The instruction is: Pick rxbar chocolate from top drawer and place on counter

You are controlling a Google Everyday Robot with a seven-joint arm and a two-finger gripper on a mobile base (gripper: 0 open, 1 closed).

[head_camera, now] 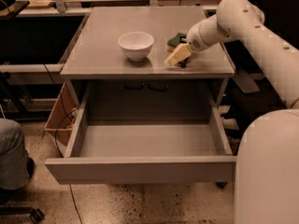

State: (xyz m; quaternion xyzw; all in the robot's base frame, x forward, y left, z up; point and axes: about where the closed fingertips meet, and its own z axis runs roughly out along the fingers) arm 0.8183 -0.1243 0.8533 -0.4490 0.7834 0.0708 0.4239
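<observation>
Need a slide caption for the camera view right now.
Gripper low over the counter beside the white bowl and sponge, top drawer standing open below.

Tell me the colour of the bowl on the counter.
White bowl, camera view; the end effector is beside it, low over the counter.

On the desk point(98, 45), the bowl point(136, 45) sits centre; the claw point(177, 57) is just right of it, the sponge point(175, 39) just behind the claw. The top drawer point(140, 169) stands open below, out front.
</observation>
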